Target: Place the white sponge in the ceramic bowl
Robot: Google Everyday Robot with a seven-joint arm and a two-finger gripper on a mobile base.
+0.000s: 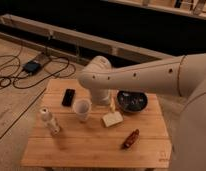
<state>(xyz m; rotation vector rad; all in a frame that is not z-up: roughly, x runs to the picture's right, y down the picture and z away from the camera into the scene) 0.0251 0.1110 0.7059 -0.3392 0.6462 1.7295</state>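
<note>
Left of the jaws, well apart: pale bottle (49,120) upright near the table (86,146) edge, dark phone (68,96) lying flat behind it.

Nearer, left of the jaws: white cup (82,109), upright, mouth open. Not our target.

Gripper (112,105) hangs well above the table's middle, tucked under the bulky wrist of the arm (141,76), between cup and bowl. The wrist hides most of it; we cannot tell whether the jaws are spread or pressed together. We see nothing held.

Sponge (112,119) lies flat on the wood on the near side of the jaws, just beside them, slightly forward toward the camera. It is not in the bowl. Its long axis runs left-right with a slight tilt, right end farther back. We judge the coming move to be a short reach toward the near side and down, jaws set across the short side.

Sponge looks: small cream-white block, soft corners, flat top; likely light and yielding.

Right of the jaws, just beside: bowl (131,101), dark, shallow, glossy speckled inside, apart from the sponge.

Farther right and nearer: small red-brown object (130,139), lying slantwise.
</note>
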